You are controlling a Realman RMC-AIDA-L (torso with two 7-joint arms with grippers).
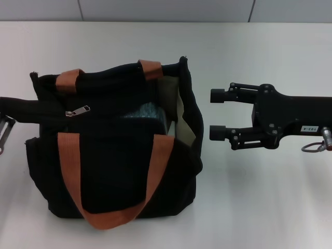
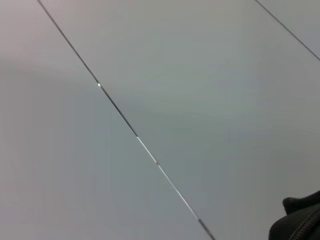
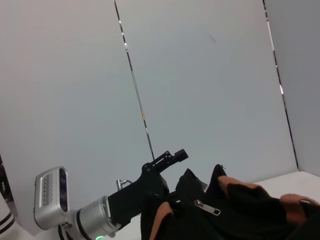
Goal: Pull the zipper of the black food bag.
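Observation:
The black food bag [image 1: 119, 161] stands on the white table, left of centre, with two orange-brown strap handles [image 1: 155, 171]. Its top gapes open at the right, showing pale lining [image 1: 182, 116]. The zipper pull [image 1: 78, 111] is a small silver tab near the left end of the zip track; it also shows in the right wrist view [image 3: 206, 208]. My left gripper [image 1: 23, 110] reaches in from the left edge and is open at the bag's left end. My right gripper [image 1: 212, 114] is open and empty, level with the bag's top and just right of it.
A teal-grey item [image 1: 148, 111] lies inside the bag. The white table [image 1: 249, 197] extends in front and to the right. A grey panelled wall [image 1: 166, 9] stands behind. The left wrist view shows mostly wall and a corner of the bag [image 2: 300, 220].

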